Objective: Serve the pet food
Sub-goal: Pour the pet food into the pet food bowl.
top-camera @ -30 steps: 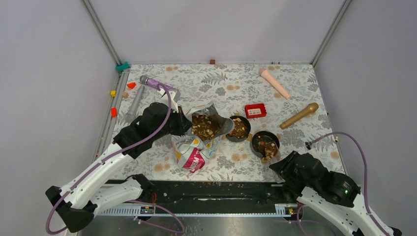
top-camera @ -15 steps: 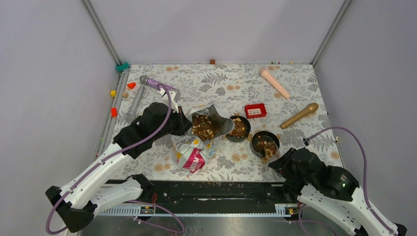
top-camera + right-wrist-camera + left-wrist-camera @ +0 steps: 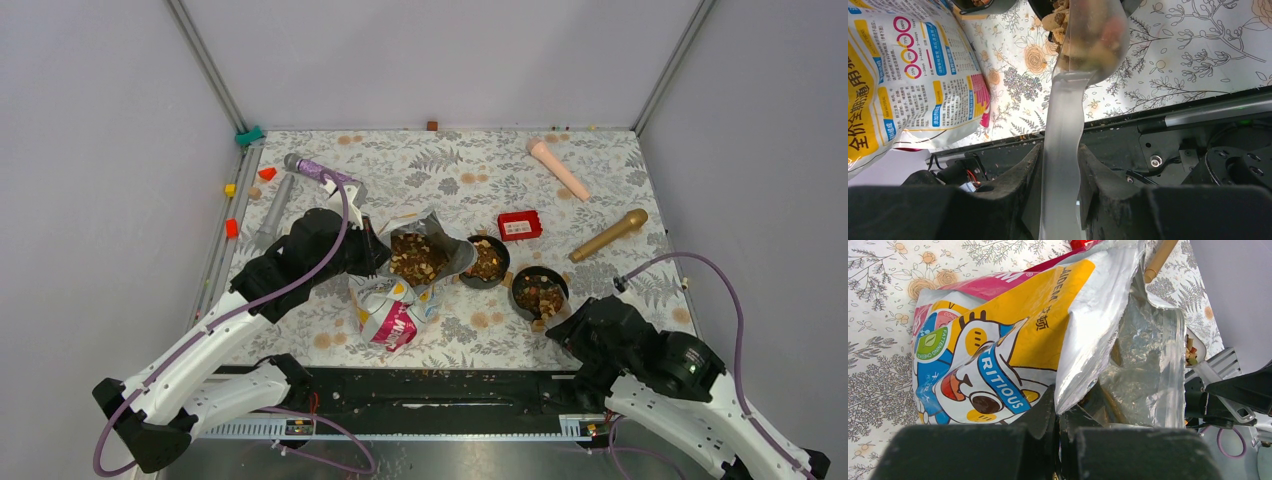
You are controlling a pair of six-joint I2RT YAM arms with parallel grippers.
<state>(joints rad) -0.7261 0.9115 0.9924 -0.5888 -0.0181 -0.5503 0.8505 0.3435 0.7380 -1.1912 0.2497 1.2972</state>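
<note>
The yellow, white and pink cartoon bag [image 3: 392, 312] lies on the table with its mouth open upward, showing pet food [image 3: 415, 258]. My left gripper [image 3: 374, 252] is shut on the bag's torn foil edge [image 3: 1083, 365]; in the left wrist view the gripper [image 3: 1064, 409] pinches that edge. Two black bowls [image 3: 487, 260] [image 3: 540, 293] hold kibble. My right gripper [image 3: 1060, 161] is shut on the handle of a translucent scoop [image 3: 1092, 35] loaded with kibble. The scoop hangs at the near rim of the nearer bowl. From above, the right gripper [image 3: 557, 323] sits just in front of that bowl.
A red box [image 3: 519, 225], a gold microphone-shaped object [image 3: 608, 235] and a peach cone [image 3: 558, 168] lie behind the bowls. A grey and purple tool [image 3: 300, 168] and small coloured blocks [image 3: 232, 228] sit at the left. Loose kibble lies on the black base rail [image 3: 450, 385].
The right arm has barely moved. The left arm and the bag have not moved.
</note>
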